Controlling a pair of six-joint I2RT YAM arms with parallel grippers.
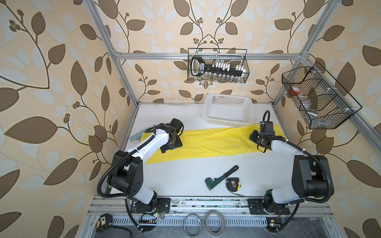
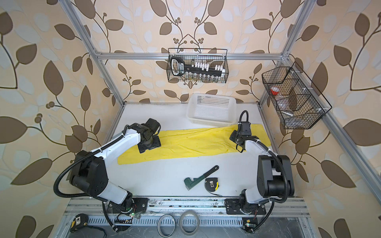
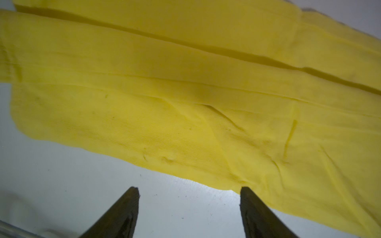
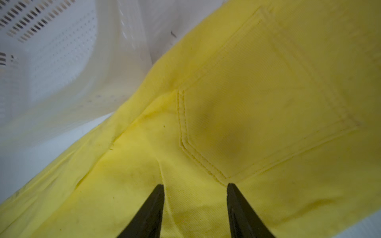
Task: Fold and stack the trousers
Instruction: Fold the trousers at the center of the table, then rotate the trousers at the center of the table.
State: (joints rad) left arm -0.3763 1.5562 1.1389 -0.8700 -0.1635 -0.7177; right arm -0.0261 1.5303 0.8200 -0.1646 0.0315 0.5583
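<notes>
Trousers (image 1: 210, 142), bright yellow, lie flat across my table's (image 1: 181, 173) far half, just beside the white basket (image 1: 227, 111) at the far edge. My left gripper (image 3: 189, 190) and right gripper (image 4: 195, 186) are both released, holding nothing. Lettering on the hanging black tool (image 1: 206, 69) is too small to read.

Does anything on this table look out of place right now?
Yes: a dark green pipe wrench and a black-and-yellow tape measure lie on the white table, apart from the bright yellow trousers; neither belongs to folding.

Bright even light, blurry wrist views
</notes>
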